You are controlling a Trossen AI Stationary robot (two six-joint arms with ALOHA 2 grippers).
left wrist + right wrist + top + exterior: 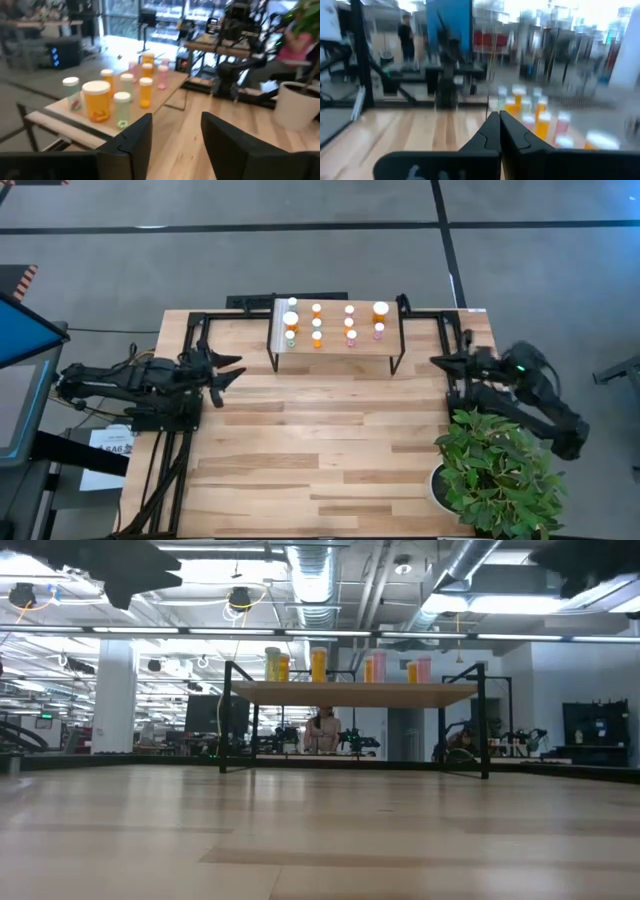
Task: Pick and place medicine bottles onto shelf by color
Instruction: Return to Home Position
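Note:
The shelf (335,350) stands at the table's far middle on thin black legs. Several medicine bottles (317,323) with white caps stand upright on it in rows: green ones (121,110) at its left end, orange ones (145,91) beside them, pink ones (162,76) toward the right. A large orange bottle (96,101) stands among the green ones. My left gripper (240,368) hovers open to the left of the shelf, pointing level toward it, with nothing between its fingers. To the right of the shelf my right gripper (434,360) is shut and empty, pointing level at it.
A potted green plant (500,470) in a white pot fills the table's near right corner, just in front of my right arm. Bare wood tabletop (320,440) lies in front of the shelf. Black frames (190,330) run along the table's left and right sides.

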